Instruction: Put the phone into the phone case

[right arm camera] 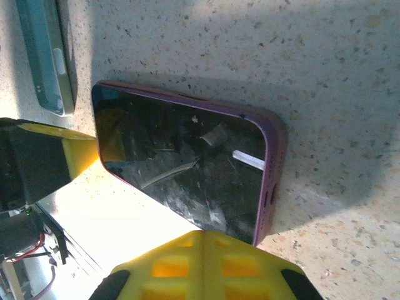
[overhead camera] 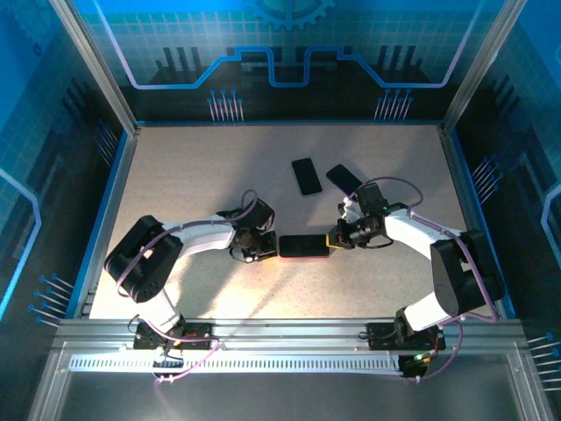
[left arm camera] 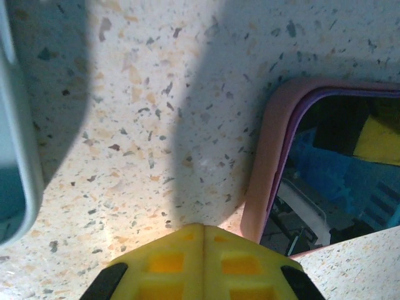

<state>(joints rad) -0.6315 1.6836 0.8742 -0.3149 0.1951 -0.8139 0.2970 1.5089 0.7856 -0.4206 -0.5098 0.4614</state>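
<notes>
**Cased phone (overhead camera: 302, 246) at centre, nothing gripped**

In the middle of the top view the phone lies flat, screen up, on the speckled counter (overhead camera: 193, 175). It appears seated inside the pink-purple phone case (right arm camera: 275, 150), whose rim wraps its edges in the right wrist view. The left claw (left arm camera: 203, 240) is closed on nothing, its yellow tips pressed together just beside the case's corner at the lower middle of its own view. The right claw (right arm camera: 203, 247) is likewise closed and empty at the opposite short end. Whether either tip touches the rim cannot be told. Another phone (overhead camera: 307, 175) and a dark handset (overhead camera: 344, 178) lie apart toward the upper centre.

The phone is probably rigid and fairly heavy, with slick glass that marks easily. The case looks soft and grippy, with a lip that flexes. Closed tips pressing down on the corners, over the rim rather than mid-screen, would likely seat it best. For lifting, a pinch across the long rubbery sides seems safest.
</notes>
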